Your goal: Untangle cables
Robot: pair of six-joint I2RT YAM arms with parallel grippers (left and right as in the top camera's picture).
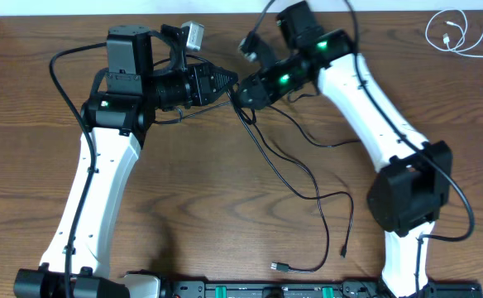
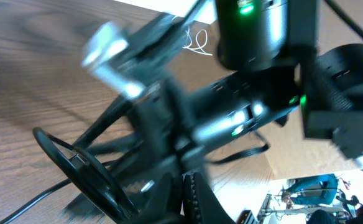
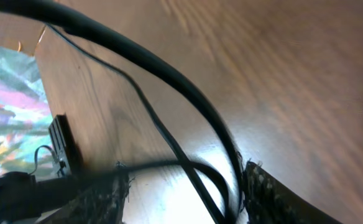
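Half spread on the right gripper [image 1: 243, 93]: fingers [image 3: 268, 193] apart, with a thin black cord running through the gap and, as far as can be told, pinched by neither. Pressed together on the left gripper [image 1: 230, 83]; cannot tell through the blurred wrist view of any cord nipped between. Almost tip to tip over the far middle of the table [image 1: 184, 207], left pointing right, right pointing left. Trailing from that meeting point toward the near edge, the black cords [image 1: 318, 197]: long axis running from the tips toward the robot's side and a little right, crossed over one another midway, ending in two plugs [image 1: 279, 266] lying apart near the front. Not to be confused with the thick lead [image 3: 169, 81] arching across the right wrist view. Farther out, alone in the far right corner and well apart from everything, the white cord [image 1: 447, 38], nearer the right arm. Judged as mid-separation of the black strands. Probably calls next for drawing the tips apart sideways, across that long axis, to open the crossing below; equally close to both arms at the top, closer to the right lower down. Could drag both strands along together if closed on the wrong one.
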